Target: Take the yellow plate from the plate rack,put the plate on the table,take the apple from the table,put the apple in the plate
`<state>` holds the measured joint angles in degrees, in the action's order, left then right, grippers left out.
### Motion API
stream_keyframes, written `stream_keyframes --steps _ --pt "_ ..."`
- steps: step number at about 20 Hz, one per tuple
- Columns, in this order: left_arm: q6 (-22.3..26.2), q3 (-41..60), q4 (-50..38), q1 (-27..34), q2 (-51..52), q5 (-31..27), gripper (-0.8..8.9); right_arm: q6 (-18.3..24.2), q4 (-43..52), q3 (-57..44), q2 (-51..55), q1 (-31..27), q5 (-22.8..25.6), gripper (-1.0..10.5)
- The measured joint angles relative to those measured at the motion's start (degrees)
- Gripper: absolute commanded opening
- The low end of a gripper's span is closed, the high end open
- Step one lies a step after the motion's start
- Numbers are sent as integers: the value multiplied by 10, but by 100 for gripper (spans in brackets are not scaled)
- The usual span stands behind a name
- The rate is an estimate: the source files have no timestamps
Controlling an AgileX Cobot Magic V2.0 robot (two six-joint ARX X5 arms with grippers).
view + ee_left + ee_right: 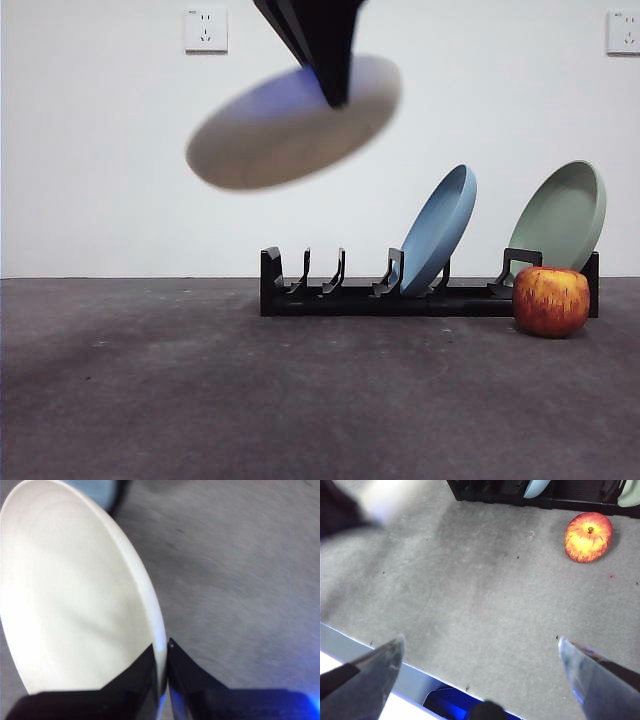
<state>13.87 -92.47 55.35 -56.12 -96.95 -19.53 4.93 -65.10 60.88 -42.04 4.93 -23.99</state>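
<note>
My left gripper [337, 97] comes down from the top of the front view, shut on the rim of the yellow plate [290, 125]. It holds the plate tilted, high in the air, left of and above the plate rack [400, 295]. The left wrist view shows the plate's cream face [70, 600] with the jaws [165, 652] pinching its edge. The apple [550, 300] stands on the table [200, 390] in front of the rack's right end. My right gripper [480, 652] is open and empty near the table's front edge, well short of the apple [588, 536].
A blue plate [438, 228] and a pale green plate [562, 217] lean in the rack's right-hand slots. The rack's left slots hold nothing. A white wall with two sockets stands behind.
</note>
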Motion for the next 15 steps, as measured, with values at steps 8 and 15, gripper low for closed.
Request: stream_keyframes --steps 8,15 --pt "7 223 -191 -36 -7 -41 -6 0 0 0 0 0 0 626" --pt "37 243 -263 -61 -97 -77 -6 0 0 0 0 0 0 626"
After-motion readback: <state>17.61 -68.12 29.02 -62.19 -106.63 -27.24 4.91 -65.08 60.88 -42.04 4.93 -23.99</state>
